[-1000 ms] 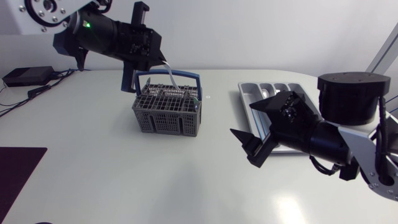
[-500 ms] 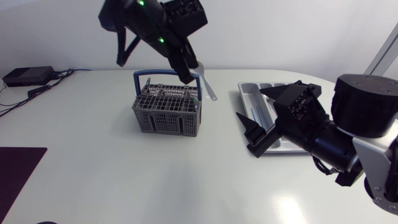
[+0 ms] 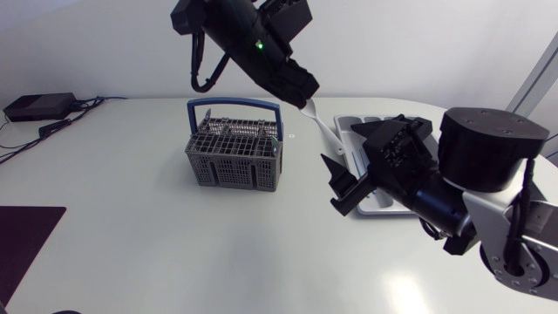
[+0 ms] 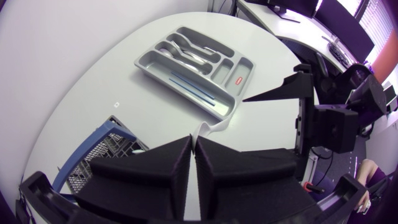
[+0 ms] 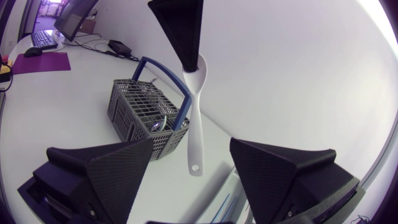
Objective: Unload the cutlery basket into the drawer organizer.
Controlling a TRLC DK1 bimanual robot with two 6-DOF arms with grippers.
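Note:
My left gripper [image 3: 304,94] is shut on the bowl end of a white spoon [image 3: 324,125], held in the air between the grey cutlery basket [image 3: 234,150] and the grey drawer organizer [image 3: 373,121]. The spoon [image 5: 195,118] hangs from the left gripper's fingers [image 5: 185,34], its lower end ahead of and between my right gripper's [image 5: 194,186] fingers, which stand wide apart and do not touch it. My right gripper [image 3: 340,146] is open in front of the organizer's near end. In the left wrist view only a bit of the spoon [image 4: 209,127] shows past the shut left gripper [image 4: 193,152].
The basket [image 5: 147,109] has a blue handle and still holds cutlery. The organizer [image 4: 151,65] holds metal cutlery in its short compartments and thin blue pieces in its long one. A black box with cables lies at the table's far left edge [image 3: 37,106].
My left arm has lifted the white spoon out of the basket and carried it right, toward the organizer. My right gripper has moved only a little.

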